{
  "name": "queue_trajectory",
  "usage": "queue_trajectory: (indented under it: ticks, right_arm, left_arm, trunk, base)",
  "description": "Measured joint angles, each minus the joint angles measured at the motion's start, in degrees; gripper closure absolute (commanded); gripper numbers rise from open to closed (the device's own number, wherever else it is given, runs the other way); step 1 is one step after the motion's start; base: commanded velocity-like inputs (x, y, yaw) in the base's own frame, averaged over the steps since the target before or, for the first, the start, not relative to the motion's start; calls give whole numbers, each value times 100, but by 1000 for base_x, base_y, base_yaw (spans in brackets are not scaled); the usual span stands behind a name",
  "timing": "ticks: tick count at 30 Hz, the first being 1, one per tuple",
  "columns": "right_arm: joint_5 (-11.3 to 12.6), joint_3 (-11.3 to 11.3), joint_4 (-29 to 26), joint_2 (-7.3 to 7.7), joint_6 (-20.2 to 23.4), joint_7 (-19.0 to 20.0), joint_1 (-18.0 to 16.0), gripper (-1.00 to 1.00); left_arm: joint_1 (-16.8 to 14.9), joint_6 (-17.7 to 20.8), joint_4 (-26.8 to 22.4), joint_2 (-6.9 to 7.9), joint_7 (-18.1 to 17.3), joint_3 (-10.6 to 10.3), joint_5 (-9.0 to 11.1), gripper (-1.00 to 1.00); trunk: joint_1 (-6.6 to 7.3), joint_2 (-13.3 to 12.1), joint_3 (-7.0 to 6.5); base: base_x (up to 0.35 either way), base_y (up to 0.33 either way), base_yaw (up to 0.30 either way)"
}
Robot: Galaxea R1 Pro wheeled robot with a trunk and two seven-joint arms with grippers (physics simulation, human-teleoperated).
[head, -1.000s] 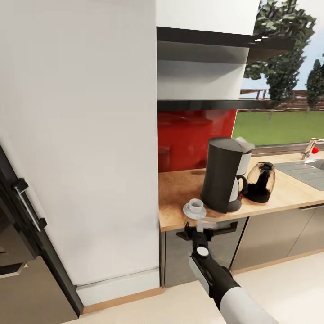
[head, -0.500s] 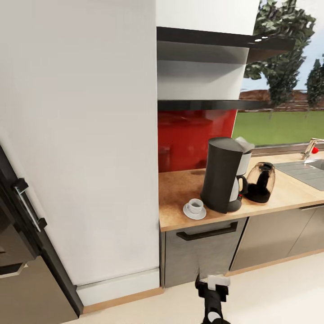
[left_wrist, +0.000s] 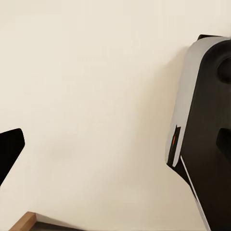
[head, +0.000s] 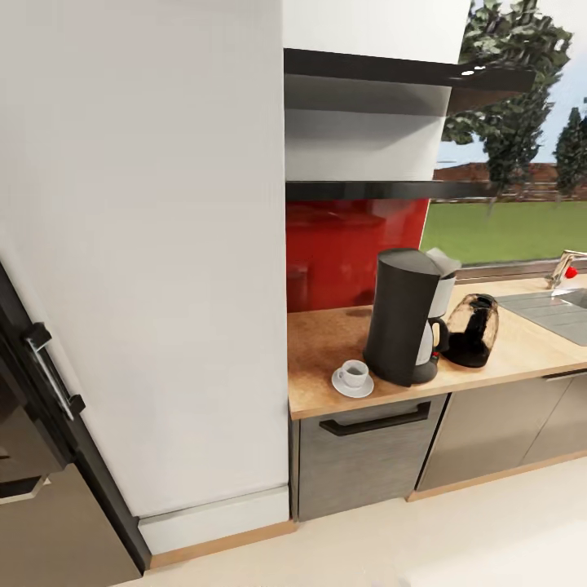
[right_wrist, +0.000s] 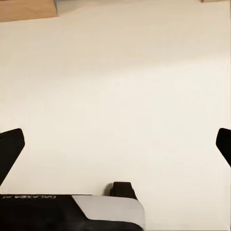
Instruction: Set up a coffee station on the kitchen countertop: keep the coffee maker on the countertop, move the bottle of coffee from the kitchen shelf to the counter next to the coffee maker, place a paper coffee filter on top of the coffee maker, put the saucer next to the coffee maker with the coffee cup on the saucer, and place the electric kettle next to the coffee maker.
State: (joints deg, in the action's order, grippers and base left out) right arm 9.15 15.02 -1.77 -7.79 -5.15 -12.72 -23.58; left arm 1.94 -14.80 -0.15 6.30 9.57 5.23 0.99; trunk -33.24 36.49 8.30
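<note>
Countertop (head: 326, 342) of pale speckled wood carries most of the station already: the tall black drip coffee maker (head: 405, 326) stands on it with what looks like a white paper coffee filter (head: 444, 262) poking up at its top, the dark glass-bodied electric kettle (head: 473, 330) sits just beside it toward the sink, and the small white coffee cup (head: 354, 372) rests on its round white saucer (head: 352, 383) just in front of the machine's other side.

I judge the cup-and-saucer step done. What I cannot find is the bottle of coffee: the two dark kitchen shelves (head: 367, 189) above the red backsplash look bare from here, so the next move, as I read it, calls for locating that bottle, possibly by turning the base or head toward another shelf, before any reach.

Both my arms hang low, pointing down at cream floor. On my right gripper (right_wrist: 115, 144) the two black fingertips (right_wrist: 9, 149) sit at opposite edges of the wrist view, spread wide and holding nothing. Of my left gripper both dark fingertips show, one against a white and black robot panel (left_wrist: 202, 130), so I can tell its jaws stand wide open.
</note>
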Motion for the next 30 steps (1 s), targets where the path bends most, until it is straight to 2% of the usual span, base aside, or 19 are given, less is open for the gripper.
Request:
queue_trajectory:
  ticks: [2,3,6,9,14,24,28,30]
  right_arm:
    - [2,-164,0,41,379,155,3,-100]
    - [-5,-496,16,76,759,552,3,-100]
    - [-30,-667,24,91,980,861,3,-100]
    - [-44,-711,39,140,1048,951,10,-100]
    - [-49,-727,50,153,1370,995,509,-100]
    - [-67,-728,51,190,1446,963,1634,-100]
    - [-72,-726,50,185,1448,967,1864,-100]
    - [-70,-726,45,183,1448,962,1901,-100]
  left_arm:
    - [1,-1,-5,2,0,0,-1,-100]
    - [2,0,-8,3,0,-5,-6,-100]
    - [1,6,-6,5,0,-13,-9,-100]
    - [2,8,1,17,4,-24,-10,-100]
    - [10,21,46,28,14,-10,1,-100]
    - [33,93,234,9,10,8,29,-100]
    - [87,124,269,11,41,8,30,-100]
    - [176,283,274,2,36,7,26,-100]
  trunk:
    - [0,0,0]
    - [0,0,0]
    - [0,0,0]
    - [0,0,0]
    - [0,0,1]
    - [0,0,1]
    - [0,0,1]
    - [0,0,0]
  base:
    - [0,0,0]
    - [0,0,0]
    - [0,0,0]
    - [0,0,0]
    - [0,0,0]
    - [0,0,0]
    - [0,0,0]
    - [0,0,0]
